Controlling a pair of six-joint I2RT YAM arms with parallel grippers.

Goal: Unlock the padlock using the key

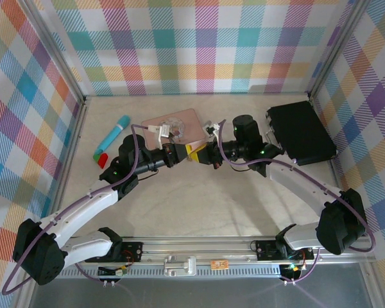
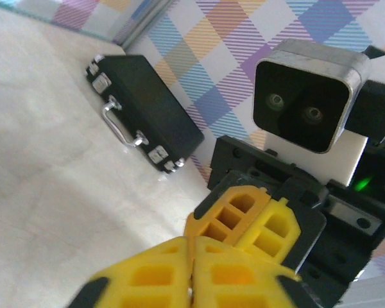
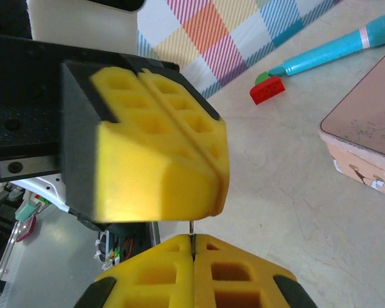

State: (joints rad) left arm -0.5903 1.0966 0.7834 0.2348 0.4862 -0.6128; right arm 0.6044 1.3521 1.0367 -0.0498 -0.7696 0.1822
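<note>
Yellow fingers of my right pincer (image 3: 192, 247) are pressed together on a thin dark sliver, the key (image 3: 191, 228). Its tip pokes up to my left pincer (image 3: 216, 189), also squeezed tight, on the padlock. Both meet mid-bench (image 1: 199, 212), near the pink tin (image 1: 185, 122).

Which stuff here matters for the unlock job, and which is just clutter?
Job: key, a dark sliver pinched in the right fingers; left fingers, shut on the padlock right by it.
Clutter: pink tin, turquoise pen, red block, black case.
</note>
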